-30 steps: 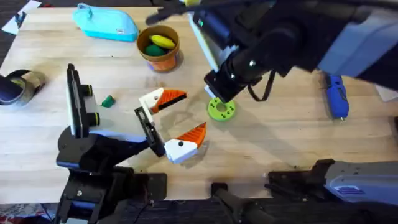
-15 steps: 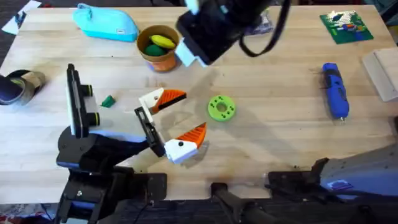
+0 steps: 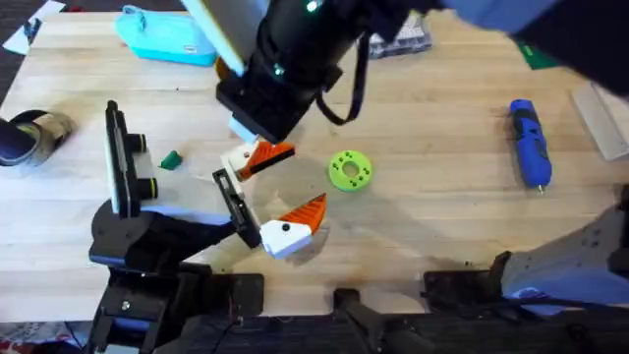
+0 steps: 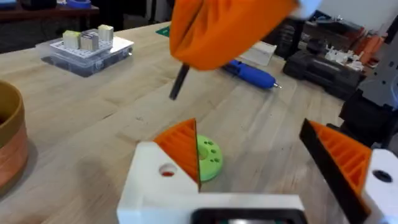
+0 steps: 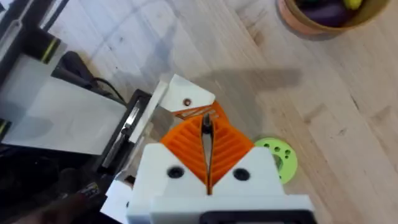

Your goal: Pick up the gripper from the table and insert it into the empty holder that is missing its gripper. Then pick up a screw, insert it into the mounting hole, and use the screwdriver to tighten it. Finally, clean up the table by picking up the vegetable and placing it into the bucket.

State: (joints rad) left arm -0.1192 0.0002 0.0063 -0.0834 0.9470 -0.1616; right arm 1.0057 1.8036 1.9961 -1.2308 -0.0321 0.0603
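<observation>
Table (image 3: 442, 226): holds everything, unchanged.
Right gripper (image 5: 207, 140): clamped on a thin black screw (image 4: 180, 84). Half a second ago it was up by the bucket (image 5: 311, 28); now it hangs over the finger.
Left gripper (image 4: 249, 127): spread wide, holding nothing.
White-and-orange finger (image 3: 257, 157): appears seated on the left arm's rail, mounting hole facing up.
Screw handling: likely light, stiff and slick, so you should keep your pinch near the head and the shaft straight.
</observation>
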